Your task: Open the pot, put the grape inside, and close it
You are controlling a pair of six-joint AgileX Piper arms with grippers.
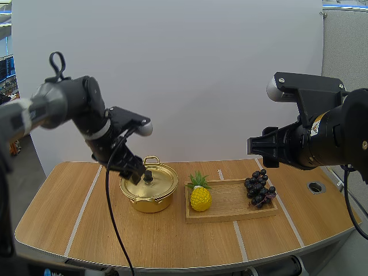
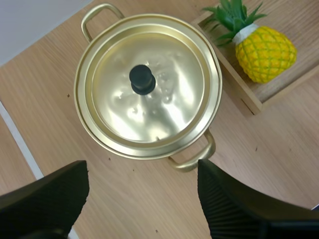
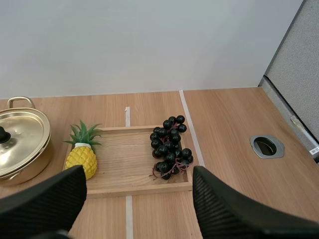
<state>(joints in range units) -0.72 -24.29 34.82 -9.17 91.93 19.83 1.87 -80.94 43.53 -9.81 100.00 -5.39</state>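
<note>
Fingers (image 2: pixel 55 199) of the left gripper (image 2: pixel 142 169) stand spread wide, their ribbed black faces turned to each other, with nothing between them. In the left wrist view they frame the near edge of the round golden metal pot (image 2: pixel 212 69), the landmark here. In the high view this left gripper (image 1: pixel 138 171) hangs just over the pot (image 1: pixel 150 195), its tips close beside the black knob (image 1: pixel 148 175) but not closed on it.

The shiny golden lid (image 2: pixel 159 104) sits flat on the pot, seated inside the rim, and the knob (image 2: pixel 142 79) stands at its centre. A loop handle sticks out at each of two opposite sides of the pot.

The right gripper (image 3: pixel 138 174) also has its fingers (image 3: pixel 224 209) spread apart and empty. In the high view the right gripper (image 1: pixel 260 149) is raised in the air, well to the right of the pot.

Just right of the pot lies a shallow rectangular wooden tray (image 1: pixel 230 215). A yellow toy pineapple with green leaves (image 1: pixel 200 197) stands at the tray end nearest the pot. The bunch of dark purple grapes (image 1: pixel 259 187) lies at the tray end farthest from the pot, partly over the tray's rim.

Pot and tray both rest on the light wooden counter (image 1: pixel 172 241), which is crossed by pale stripes. A round metal-ringed hole (image 1: pixel 316 187) is set in the counter beyond the grapes, far right of the pot.
</note>
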